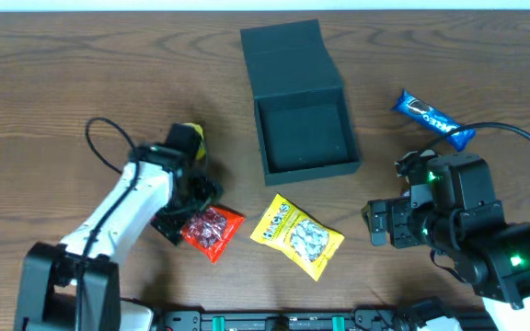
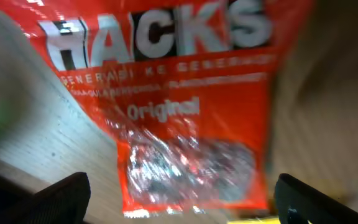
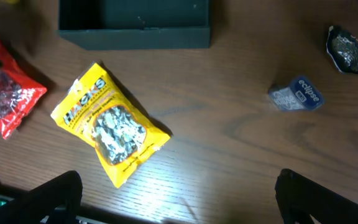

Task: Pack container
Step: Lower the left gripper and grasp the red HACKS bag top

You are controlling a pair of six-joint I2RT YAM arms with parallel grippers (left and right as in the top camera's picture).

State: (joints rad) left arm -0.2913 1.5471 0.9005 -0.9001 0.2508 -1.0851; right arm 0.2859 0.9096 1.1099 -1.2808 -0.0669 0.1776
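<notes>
One container: it sits at the far middle of the table, open and with nothing inside. If I bring a packet in too low, it could catch the near wall and shove the light box away.
Lid: it lies folded flat behind the box. A careless swing past the far edge could flip it shut.
Look of the container: dark teal-black, matte and square, with straight cardboard walls, far larger than any packet.
Yellow packet: it lies just in front of the box, between my two arms. If both reach for it, they could clash.
Red packet: it lies left of the yellow one, apart from it. The film looks slick, so I judge a pinch on a loose edge could slip.
Left gripper: it is spread wide over the red packet and grasps nothing. The view is blurred, so I cannot tell whether my fingers touch the film.
Right gripper: it is wide apart and empty, hanging near the table's front, right of the yellow packet.
Blue bar: it lies right of the box, close to my right arm's cable, which might drag it.
</notes>
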